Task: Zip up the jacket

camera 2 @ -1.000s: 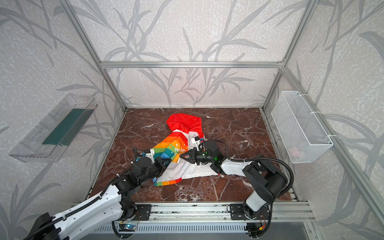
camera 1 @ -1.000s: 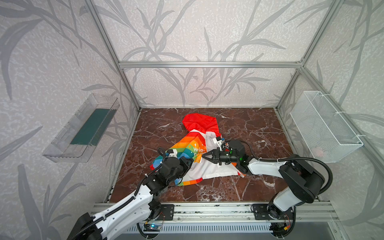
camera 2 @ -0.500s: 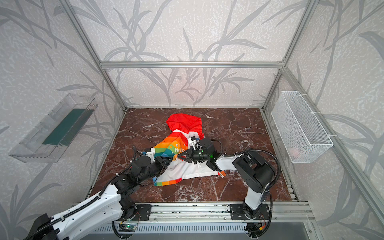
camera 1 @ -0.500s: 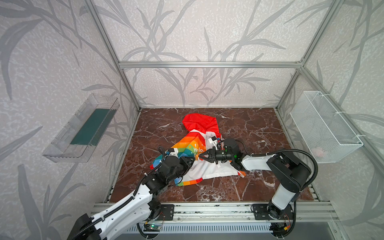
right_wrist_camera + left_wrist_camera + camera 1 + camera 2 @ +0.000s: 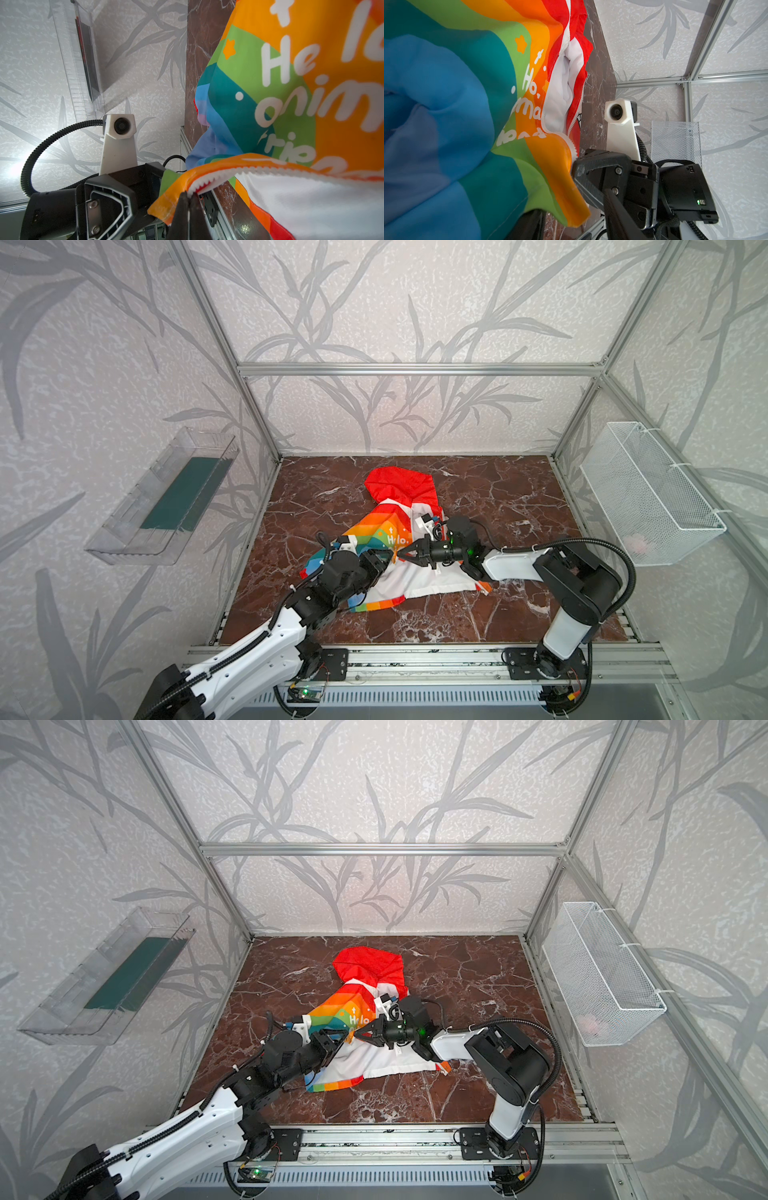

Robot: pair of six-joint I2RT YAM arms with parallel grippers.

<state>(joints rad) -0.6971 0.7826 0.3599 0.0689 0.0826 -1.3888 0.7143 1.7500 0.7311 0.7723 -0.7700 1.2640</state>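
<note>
One dark red-brown marble tabletop (image 5: pixel 519 497) carries everything here. Near its middle, a little toward the front rail, lies the small, thin, rainbow-striped child's jacket (image 5: pixel 390 526), crumpled and not zipped. Both top views show it the same way, and the jacket (image 5: pixel 353 1011) is well apart from every wall.

Its plain red hood (image 5: pixel 399 485) points toward the back wall. Its white lining (image 5: pixel 419 578) is spread open toward the front, bordered by a narrow rainbow hem. The striped outer panel (blue, teal, green, orange, then red) is raised off the table in a fold between the two arms.

The black right gripper (image 5: pixel 400 552) reaches in from the right. Its fingers are pressed together on the orange front edge of the jacket. The right wrist view shows this pinch right beside the white zipper teeth (image 5: pixel 218 176).

The black left gripper (image 5: pixel 384 561) sits just beside it, close against the raised fabric. Cloth covers most of its fingers, but they are spread, not gripping.

Chunky white lettering (image 5: pixel 291 62) runs across the orange and green stripes. A small orange star (image 5: pixel 229 48) is printed nearby.
</note>
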